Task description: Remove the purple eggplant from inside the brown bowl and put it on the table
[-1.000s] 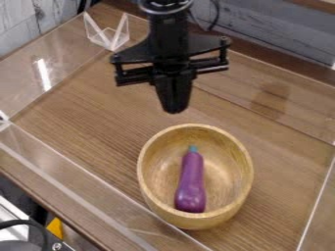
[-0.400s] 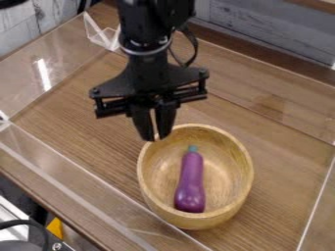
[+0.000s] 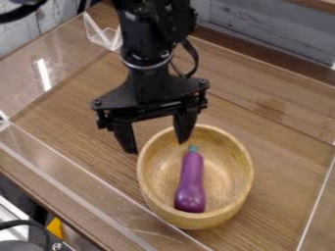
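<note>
The purple eggplant (image 3: 191, 181) lies lengthwise inside the brown bowl (image 3: 230, 153), its dark green stem tip pointing toward the back. The bowl rests on the table (image 3: 72, 108) at the front right. My black gripper (image 3: 155, 126) hangs over the bowl's back-left rim, just behind the eggplant's stem. It is open, with one finger (image 3: 127, 135) outside the bowl on the left and the other finger (image 3: 182, 123) over the bowl's back edge. Nothing is between the fingers.
Clear acrylic walls (image 3: 78, 201) border the tabletop along the front and left. A clear folded piece (image 3: 105, 32) stands at the back left. Grey planks (image 3: 268, 18) run behind the table.
The gripper has come down and forward toward the bowl's back-left rim. Its fingers, together a second ago, have spread wide apart. The eggplant and bowl have not moved.
</note>
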Motion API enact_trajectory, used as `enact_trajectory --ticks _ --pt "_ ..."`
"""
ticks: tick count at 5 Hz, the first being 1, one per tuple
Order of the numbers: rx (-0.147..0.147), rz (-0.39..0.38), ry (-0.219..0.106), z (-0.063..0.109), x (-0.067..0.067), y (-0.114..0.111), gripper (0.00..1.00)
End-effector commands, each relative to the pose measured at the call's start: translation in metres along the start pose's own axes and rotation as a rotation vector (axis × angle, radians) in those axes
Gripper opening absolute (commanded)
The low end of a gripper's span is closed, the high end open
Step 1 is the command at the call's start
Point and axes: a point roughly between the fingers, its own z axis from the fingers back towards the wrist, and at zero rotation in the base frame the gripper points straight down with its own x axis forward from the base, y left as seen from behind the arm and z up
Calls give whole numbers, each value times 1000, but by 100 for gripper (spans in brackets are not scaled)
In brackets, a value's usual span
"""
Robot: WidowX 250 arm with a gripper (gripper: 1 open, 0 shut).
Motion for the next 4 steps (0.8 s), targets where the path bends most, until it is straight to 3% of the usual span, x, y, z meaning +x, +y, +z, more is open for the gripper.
enact_trajectory --ticks 1,4 --pt "-8 -10 -9 -1 0 -3 100" --pt "6 -22 4 -22 -3 -12 100"
